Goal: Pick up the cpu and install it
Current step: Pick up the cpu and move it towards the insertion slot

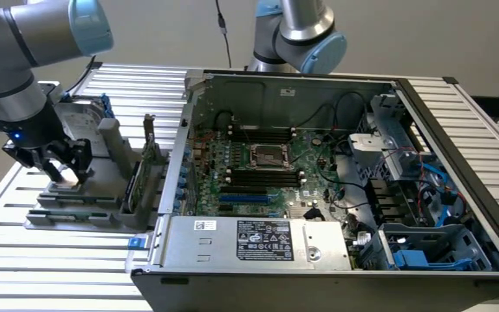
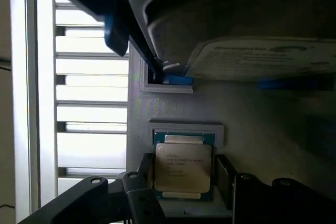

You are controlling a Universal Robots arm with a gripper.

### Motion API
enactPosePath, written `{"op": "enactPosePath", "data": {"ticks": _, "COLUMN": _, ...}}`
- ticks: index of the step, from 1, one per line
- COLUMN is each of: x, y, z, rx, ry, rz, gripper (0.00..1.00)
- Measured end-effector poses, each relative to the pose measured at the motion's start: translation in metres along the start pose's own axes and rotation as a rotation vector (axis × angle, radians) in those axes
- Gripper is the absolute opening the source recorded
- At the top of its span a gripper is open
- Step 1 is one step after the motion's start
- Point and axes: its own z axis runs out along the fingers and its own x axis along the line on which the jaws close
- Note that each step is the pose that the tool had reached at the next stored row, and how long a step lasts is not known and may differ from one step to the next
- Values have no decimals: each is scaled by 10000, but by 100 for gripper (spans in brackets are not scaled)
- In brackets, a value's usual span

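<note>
On the exterior view's left, near the table (image 1: 50,260) edge, my gripper (image 1: 65,170) stands over the grey fixture (image 1: 76,218). Its jaws are clamped on two opposite sides of the cpu (image 2: 182,167), which lies flat in its recess. The hold is only on thin edges, so I judge any tilt could make it slip. Further right, the open socket (image 1: 267,156) waits inside the case; a skewed chip there could damage it.

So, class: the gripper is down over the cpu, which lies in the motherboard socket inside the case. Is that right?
No. The gripper is down over the cpu, but the cpu lies in a grey holder outside the case, at the exterior view's left, not in the socket. The wrist view shows it there.
</note>
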Motion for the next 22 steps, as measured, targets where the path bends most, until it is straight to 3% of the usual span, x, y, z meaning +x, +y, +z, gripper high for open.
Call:
{"op": "enactPosePath", "data": {"ticks": 7, "x": 0, "y": -5, "z": 13, "rx": -148, "ry": 6, "rz": -15, "gripper": 58}}
{"op": "enactPosePath", "data": {"ticks": 11, "x": 0, "y": -6, "z": 13, "rx": -204, "ry": 27, "rz": -15, "gripper": 55}}
{"op": "enactPosePath", "data": {"ticks": 15, "x": 0, "y": -6, "z": -7, "rx": -257, "ry": 88, "rz": -13, "gripper": 55}}
{"op": "enactPosePath", "data": {"ticks": 22, "x": 0, "y": -3, "z": -135, "rx": -354, "ry": 186, "rz": -9, "gripper": 55}}
